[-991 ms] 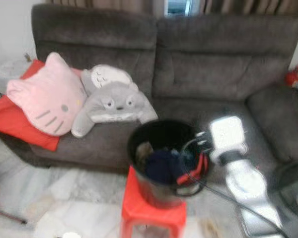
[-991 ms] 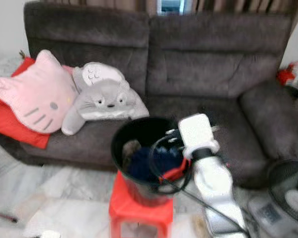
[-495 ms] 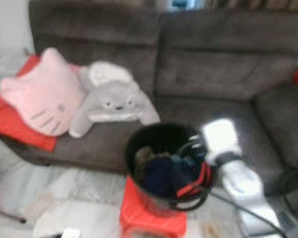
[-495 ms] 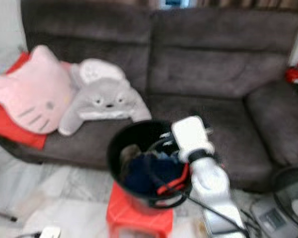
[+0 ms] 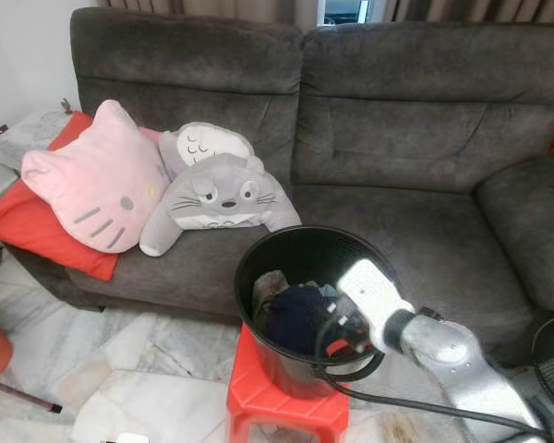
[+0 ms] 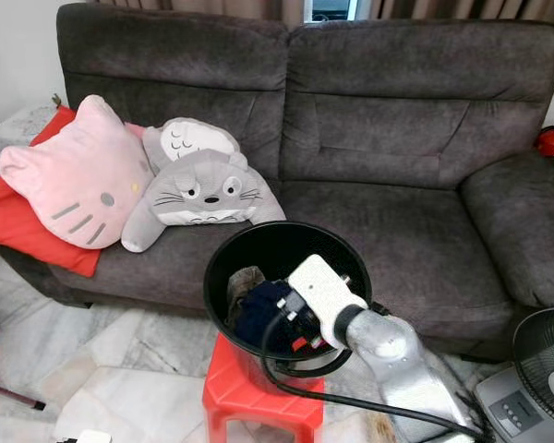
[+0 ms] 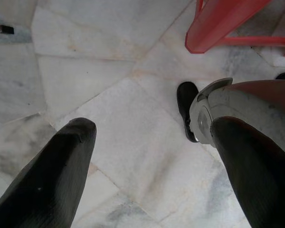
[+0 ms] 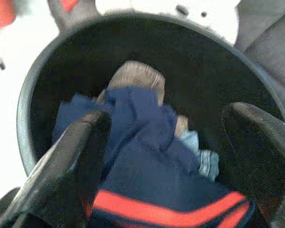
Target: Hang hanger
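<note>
Reaching down into the black bucket [image 6: 223,277], the right pincer [image 8: 166,156] has its two fingers spread wide over a navy garment [image 8: 147,161] with a red stripe, with tan cloth [image 8: 135,78] and pale blue cloth beneath. A red piece beside the pincer in the head views may be the hanger [image 5: 337,347], though I can't be sure. The bucket sits on a red plastic stool [image 6: 249,392] before a grey sofa [image 6: 397,129] carrying a pink cat cushion [image 6: 69,180] and a grey plush [image 6: 198,189]. The left pincer [image 7: 152,156] hangs open over the marble floor [image 7: 109,85], near the robot's foot.
</note>
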Controlling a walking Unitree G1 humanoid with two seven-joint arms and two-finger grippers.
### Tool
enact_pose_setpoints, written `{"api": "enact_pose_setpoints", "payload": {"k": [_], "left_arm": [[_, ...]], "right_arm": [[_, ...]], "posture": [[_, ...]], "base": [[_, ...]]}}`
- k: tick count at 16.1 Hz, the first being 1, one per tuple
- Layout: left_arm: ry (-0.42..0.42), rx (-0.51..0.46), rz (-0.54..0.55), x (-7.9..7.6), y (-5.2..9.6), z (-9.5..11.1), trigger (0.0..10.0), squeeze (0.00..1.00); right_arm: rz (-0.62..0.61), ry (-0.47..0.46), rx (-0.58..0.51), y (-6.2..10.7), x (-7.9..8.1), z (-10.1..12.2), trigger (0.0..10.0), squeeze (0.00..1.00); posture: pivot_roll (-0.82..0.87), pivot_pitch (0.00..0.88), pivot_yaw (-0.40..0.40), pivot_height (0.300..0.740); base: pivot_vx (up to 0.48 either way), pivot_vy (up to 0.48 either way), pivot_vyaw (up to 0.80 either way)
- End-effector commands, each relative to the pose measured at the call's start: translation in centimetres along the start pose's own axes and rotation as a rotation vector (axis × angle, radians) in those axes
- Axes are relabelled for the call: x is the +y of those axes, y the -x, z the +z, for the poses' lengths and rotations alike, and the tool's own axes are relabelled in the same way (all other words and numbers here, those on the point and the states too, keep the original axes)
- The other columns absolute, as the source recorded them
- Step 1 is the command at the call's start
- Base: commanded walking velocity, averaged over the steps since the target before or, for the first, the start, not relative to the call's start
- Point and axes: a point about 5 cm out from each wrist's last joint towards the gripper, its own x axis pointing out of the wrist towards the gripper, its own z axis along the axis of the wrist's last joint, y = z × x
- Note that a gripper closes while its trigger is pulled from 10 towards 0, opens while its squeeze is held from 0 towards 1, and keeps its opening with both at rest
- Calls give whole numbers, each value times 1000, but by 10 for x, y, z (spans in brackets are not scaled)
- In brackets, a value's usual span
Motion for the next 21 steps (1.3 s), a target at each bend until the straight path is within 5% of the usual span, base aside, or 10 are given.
{"api": "enact_pose_setpoints", "payload": {"k": [1, 3, 5, 7, 10, 21], "left_arm": [[6, 12, -2, 1, 0, -2, 10000, 0], [6, 13, -4, 1, 0, -2, 10000, 0], [7, 12, -4, 1, 0, -1, 10000, 0], [6, 12, -3, 1, 0, -1, 10000, 0], [5, 12, -3, 1, 0, -1, 10000, 0], [3, 11, -2, 1, 0, -1, 10000, 0]], "right_arm": [[16, 15, -13, 5, -2, 9, 10000, 0], [18, -1, 58, 6, -6, 0, 10000, 0], [-28, -178, 61, 2, -10, -6, 10000, 0], [-19, -208, 56, 2, -10, -5, 10000, 0], [20, -479, 7, -10, -6, -9, 10000, 0], [63, -396, 109, -28, -14, -27, 10000, 0]], "posture": [[-30, 0, 14, 732], [-27, 0, 15, 732], [-31, 0, 18, 732], [-31, 0, 18, 732], [-26, 0, 20, 732], [-23, 0, 25, 732]], "base": [[0, 0, 0], [0, 0, 0], [0, 0, 0], [0, 0, 0], [0, 0, 0], [0, 0, 0]]}}
